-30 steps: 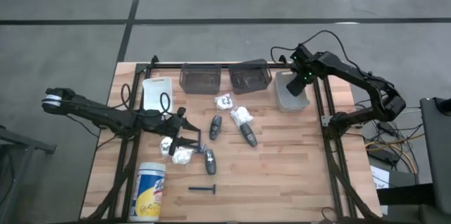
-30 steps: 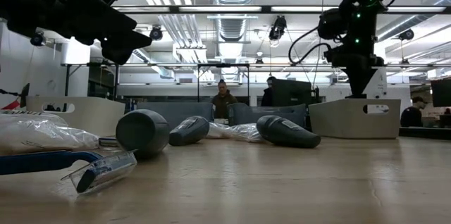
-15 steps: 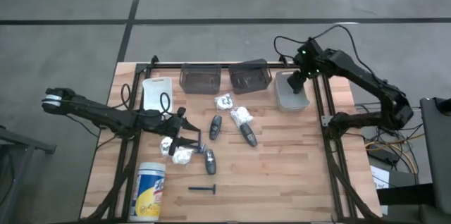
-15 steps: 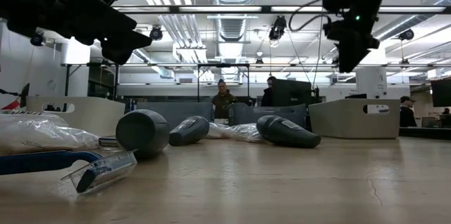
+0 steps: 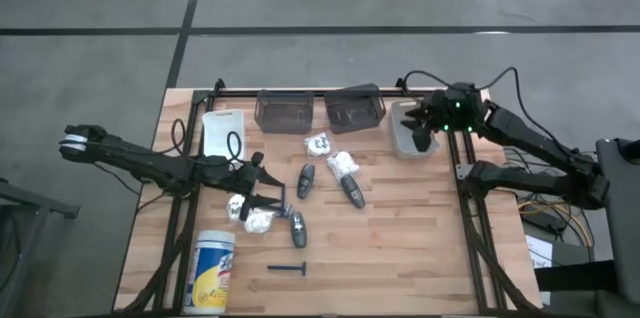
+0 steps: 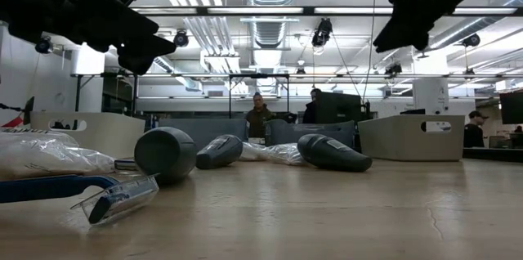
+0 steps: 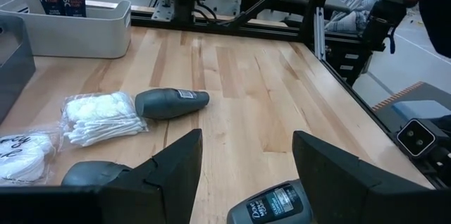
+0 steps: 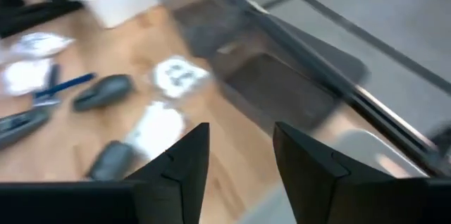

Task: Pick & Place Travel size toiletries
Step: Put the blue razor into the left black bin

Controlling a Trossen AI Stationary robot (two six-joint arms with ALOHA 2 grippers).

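Wooden table [image 5: 400, 248] is still littered with toiletries [image 5: 303, 180], so you're nowhere near done. Left gripper [image 5: 268, 195] hovers there spread wide, empty; right gripper [image 5: 421, 130] sits parted, empty, over the grey bin [image 5: 401, 144].

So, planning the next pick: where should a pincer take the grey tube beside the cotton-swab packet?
Probably across the middle of the grey tube, from straight above: it lies flat on the table, sides clear. The swab packet crowds its wider end.

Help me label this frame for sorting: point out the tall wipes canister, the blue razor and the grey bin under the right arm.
Wipes canister [image 5: 213, 272]: high view, on its blue-and-yellow label.
Blue razor [image 5: 288, 269]: high view, middle of its handle.
Grey bin [image 5: 401, 139]: high view, on its near-left rim.
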